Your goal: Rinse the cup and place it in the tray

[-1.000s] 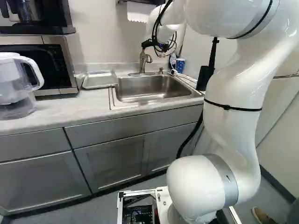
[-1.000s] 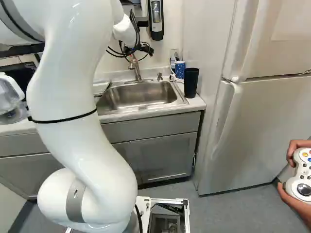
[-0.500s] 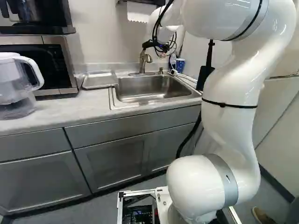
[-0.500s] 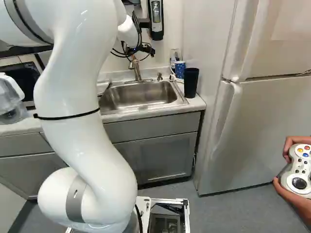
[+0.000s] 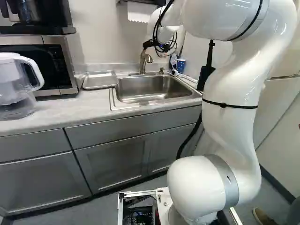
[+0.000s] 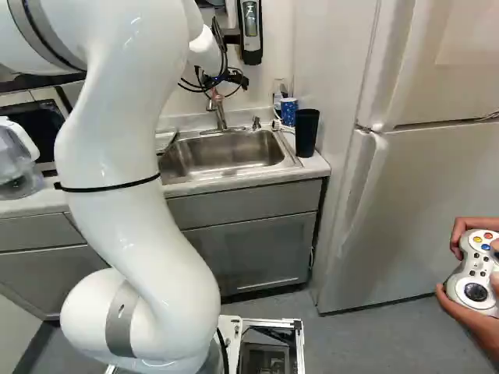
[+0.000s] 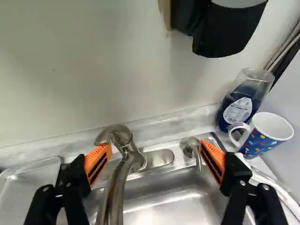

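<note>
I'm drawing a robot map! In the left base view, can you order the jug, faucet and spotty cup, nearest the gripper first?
1. Faucet, just below the gripper.
2. Spotty cup, right of the faucet.
3. Jug, far off at the left.

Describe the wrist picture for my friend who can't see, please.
Open robot tool over a metal sink, the tap showing between its orange-padded fingers. A spotted mug and a bottle stand on one side, a tray on the other.

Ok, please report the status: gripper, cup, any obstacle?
Gripper open, holding nothing. Dotted cup on counter, beside sink. Faucet close ahead, possibly in the way.
</note>
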`<state>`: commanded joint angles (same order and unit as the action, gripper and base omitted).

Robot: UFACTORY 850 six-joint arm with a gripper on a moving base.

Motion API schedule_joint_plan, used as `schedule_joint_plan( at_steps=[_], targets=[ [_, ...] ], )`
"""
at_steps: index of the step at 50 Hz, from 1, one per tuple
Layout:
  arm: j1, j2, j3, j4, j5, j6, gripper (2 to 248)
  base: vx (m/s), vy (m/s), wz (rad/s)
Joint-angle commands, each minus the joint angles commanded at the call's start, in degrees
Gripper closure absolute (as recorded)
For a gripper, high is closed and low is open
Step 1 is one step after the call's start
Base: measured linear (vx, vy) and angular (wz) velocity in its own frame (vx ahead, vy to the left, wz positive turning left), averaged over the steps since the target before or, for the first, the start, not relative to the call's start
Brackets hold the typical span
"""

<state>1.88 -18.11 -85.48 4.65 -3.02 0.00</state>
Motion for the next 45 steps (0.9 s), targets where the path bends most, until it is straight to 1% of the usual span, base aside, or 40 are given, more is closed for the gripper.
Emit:
schedule_joint_plan(
  at_steps=[12,34,45],
  targets=[
    [0.0,-0.8,-1.0,0.0,3.9,0.0,3,0.0,0.0,0.0],
    [0.4,-4.0,-4.7,0.0,3.9,0.0,3,0.0,0.0,0.0],
    [0.4,-4.1,-4.8,0.0,3.9,0.0,3,0.0,0.0,0.0]
  ],
)
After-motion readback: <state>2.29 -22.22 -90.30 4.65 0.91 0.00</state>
